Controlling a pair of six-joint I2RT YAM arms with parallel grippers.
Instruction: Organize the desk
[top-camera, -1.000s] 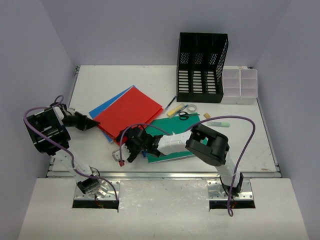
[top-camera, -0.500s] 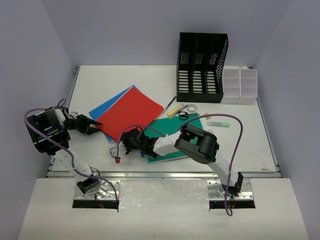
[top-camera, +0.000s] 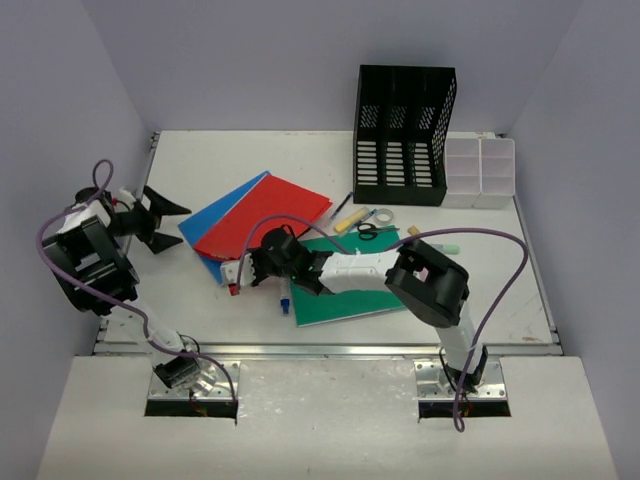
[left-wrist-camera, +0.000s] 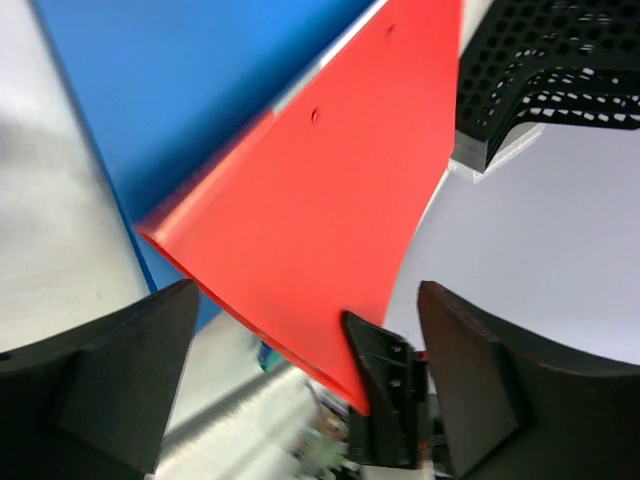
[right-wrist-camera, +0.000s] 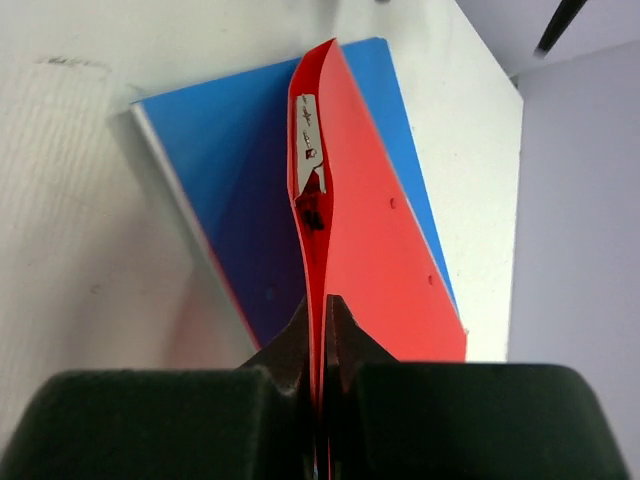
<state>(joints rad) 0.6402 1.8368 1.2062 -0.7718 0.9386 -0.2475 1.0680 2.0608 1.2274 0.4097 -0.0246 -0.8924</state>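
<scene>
- Top external: one red folder (top-camera: 265, 215), one blue folder (top-camera: 205, 220) and one green folder (top-camera: 335, 303) lay on the mid-frame worktop (top-camera: 250, 160).
- Right gripper (top-camera: 257, 268), open before, pinched the red folder.
- Left gripper (top-camera: 168, 224), shut before, gaped empty.

black-and-white left arm (top-camera: 95, 262) and right arm (top-camera: 428, 288), black left claw (left-wrist-camera: 308, 292) and right claw (right-wrist-camera: 322, 308), 2 purple cables (top-camera: 480, 233)

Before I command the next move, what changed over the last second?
The left gripper opened and drew back to the left, away from the red folder. The right gripper closed on the folder's near edge and raised it off the desk. The blue folder, green folder and file holder stayed put.
</scene>
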